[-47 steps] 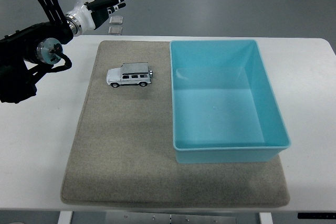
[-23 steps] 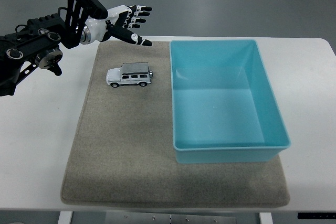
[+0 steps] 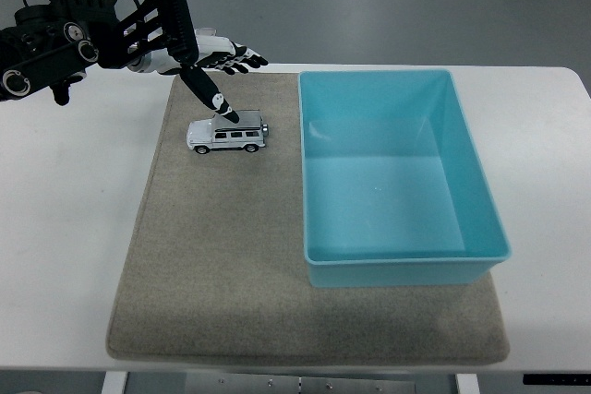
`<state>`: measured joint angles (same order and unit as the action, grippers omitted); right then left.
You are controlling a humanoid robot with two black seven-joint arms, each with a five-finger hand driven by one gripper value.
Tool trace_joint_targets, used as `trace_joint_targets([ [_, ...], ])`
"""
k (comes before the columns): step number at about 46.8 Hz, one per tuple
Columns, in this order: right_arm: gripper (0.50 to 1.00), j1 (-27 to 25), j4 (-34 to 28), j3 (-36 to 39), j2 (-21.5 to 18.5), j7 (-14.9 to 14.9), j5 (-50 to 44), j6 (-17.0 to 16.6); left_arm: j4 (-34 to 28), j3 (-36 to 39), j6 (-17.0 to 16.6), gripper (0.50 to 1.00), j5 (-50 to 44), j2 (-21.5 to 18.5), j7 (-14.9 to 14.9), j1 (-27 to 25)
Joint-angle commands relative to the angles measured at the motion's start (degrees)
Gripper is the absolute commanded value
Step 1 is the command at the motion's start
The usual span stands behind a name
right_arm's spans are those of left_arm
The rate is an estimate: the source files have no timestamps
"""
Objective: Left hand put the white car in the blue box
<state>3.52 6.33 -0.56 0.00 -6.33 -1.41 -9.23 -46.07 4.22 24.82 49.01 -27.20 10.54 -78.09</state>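
Just one white car (image 3: pixel 228 135), one blue box (image 3: pixel 397 177), one left hand (image 3: pixel 214 64).

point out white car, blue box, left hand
white car (image 3: pixel 228 135): head view, on its side panel.
blue box (image 3: pixel 407 270): head view, on its near wall.
left hand (image 3: pixel 218 69): head view, on the middle of the hand.

Grey-beige mat (image 3: pixel 222 256) on white table (image 3: pixel 65 228); grey floor (image 3: pixel 388 6) beyond.
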Motion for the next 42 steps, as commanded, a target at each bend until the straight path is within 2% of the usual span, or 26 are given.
trace_joint_targets([
  [1, 0.936, 0.0, 0.0, 0.04, 0.0, 0.0, 0.0, 0.0, -1.56, 0.0, 0.05, 0.996, 5.38, 0.13, -0.25, -0.22],
  [9, 0.936, 0.0, 0.0, -0.05, 0.0, 0.0, 0.0, 0.0, -2.62, 0.0, -0.21, 0.994, 13.21, 1.0, -1.57, -0.13],
  [17, 0.936, 0.0, 0.0, -0.05, 0.0, 0.0, 0.0, 0.0, -1.92, -0.09, -1.09, 0.994, 13.58, 3.46, -7.89, 0.57],
  [19, 0.936, 0.0, 0.0, 0.04, 0.0, 0.0, 0.0, 0.0, -1.83, -0.26, -1.18, 0.994, 13.13, 3.91, -8.69, 0.75],
  [31, 0.936, 0.0, 0.0, -0.05, 0.0, 0.0, 0.0, 0.0, -1.83, -0.09, -1.27, 0.994, 13.05, 5.49, -9.83, 0.93],
  [42, 0.936, 0.0, 0.0, 0.04, 0.0, 0.0, 0.0, 0.0, -1.83, -0.26, -0.83, 0.994, 12.78, 5.66, -12.56, 0.93],
])
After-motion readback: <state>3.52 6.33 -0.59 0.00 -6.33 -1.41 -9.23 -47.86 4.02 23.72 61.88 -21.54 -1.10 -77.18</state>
